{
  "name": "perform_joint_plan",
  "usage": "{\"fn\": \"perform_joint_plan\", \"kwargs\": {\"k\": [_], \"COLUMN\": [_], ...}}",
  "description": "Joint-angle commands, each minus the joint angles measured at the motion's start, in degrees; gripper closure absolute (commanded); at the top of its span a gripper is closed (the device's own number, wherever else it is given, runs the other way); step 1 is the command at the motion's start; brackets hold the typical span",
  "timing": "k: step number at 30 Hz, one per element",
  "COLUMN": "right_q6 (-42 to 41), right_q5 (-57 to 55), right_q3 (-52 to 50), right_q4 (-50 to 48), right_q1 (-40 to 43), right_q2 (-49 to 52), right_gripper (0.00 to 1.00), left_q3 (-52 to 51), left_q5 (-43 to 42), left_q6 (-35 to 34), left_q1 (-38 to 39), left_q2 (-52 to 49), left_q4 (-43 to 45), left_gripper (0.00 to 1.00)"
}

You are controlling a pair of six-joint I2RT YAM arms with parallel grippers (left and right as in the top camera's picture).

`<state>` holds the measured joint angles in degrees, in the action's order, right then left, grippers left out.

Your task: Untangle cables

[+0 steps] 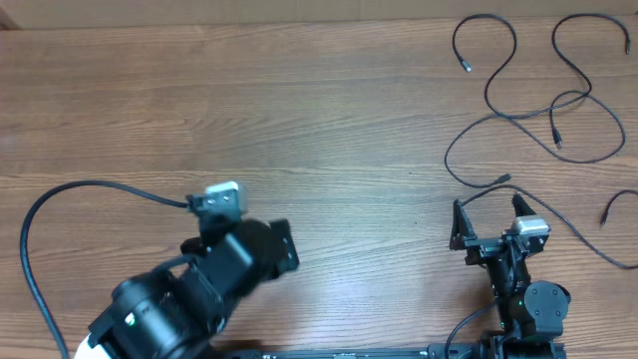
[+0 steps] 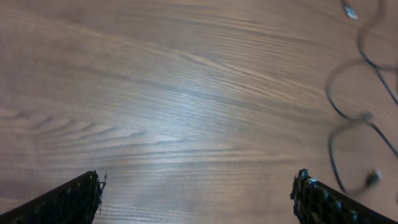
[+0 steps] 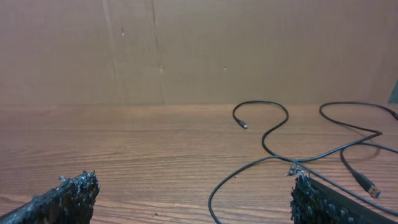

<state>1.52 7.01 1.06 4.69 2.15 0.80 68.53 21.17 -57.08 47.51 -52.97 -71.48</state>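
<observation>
Several thin black cables [image 1: 573,97] lie in loose, crossing curves on the wooden table at the far right. My right gripper [image 1: 490,214] is open just in front of them, with nothing between its fingers. The right wrist view shows the cables [image 3: 264,144] curving ahead of my right gripper [image 3: 194,183], and a small plug end [image 3: 291,169] lies close to the right fingertip. My left gripper [image 1: 282,246] sits low on the left, angled toward the right, far from the cords. It is open [image 2: 198,183] over bare wood, with the cables [image 2: 364,117] blurred at the right edge.
A thick black arm cable [image 1: 30,229] arcs along the left side of the table. A brown wall [image 3: 186,50] rises behind the table's far edge. Wide bare wood [image 1: 329,130] lies between the two arms.
</observation>
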Motion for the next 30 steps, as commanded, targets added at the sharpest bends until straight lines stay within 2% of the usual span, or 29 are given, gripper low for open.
{"fn": "perform_joint_plan", "kwargs": {"k": [1,5,9,13,19,22,26,30], "right_q6": [0.07,0.07,0.07,0.07,0.07,0.07,0.07,0.07], "right_q5": [-0.79,-0.79,-0.79,-0.79,-0.79,-0.79,-0.79,-0.79], "right_q3": [-0.57,-0.57,-0.57,-0.57,-0.57,-0.57,-0.57,-0.57], "right_q4": [-0.31,-0.31,-0.31,-0.31,-0.31,-0.31,-0.31,-0.31], "right_q1": [-0.31,-0.31,-0.31,-0.31,-0.31,-0.31,-0.31,-0.31], "right_q2": [-0.63,-0.63,-0.63,-0.63,-0.63,-0.63,-0.63,-0.63], "right_gripper": [0.0,0.0,0.0,0.0,0.0,0.0,0.0,0.0], "left_q3": [-5.07,-9.81,-12.35,-14.6,-20.2,-23.17,-27.39,-31.01], "left_q5": [-6.62,-12.81,-11.67,-11.76,-18.08,-21.84,-22.71,-22.69], "left_q6": [-0.68,-0.76,4.46,13.66,33.62,39.85,41.27,41.27], "left_q1": [-6.99,-14.08,-18.73,-21.22,-26.27,-28.28,-30.8,-32.72], "left_q2": [2.78,7.26,11.87,16.04,21.68,23.54,25.27,26.8], "left_q4": [1.73,1.86,1.36,4.11,19.19,25.81,31.87,34.34], "left_gripper": [0.01,0.0,0.0,0.01,0.0,0.01,0.0,0.0]}}
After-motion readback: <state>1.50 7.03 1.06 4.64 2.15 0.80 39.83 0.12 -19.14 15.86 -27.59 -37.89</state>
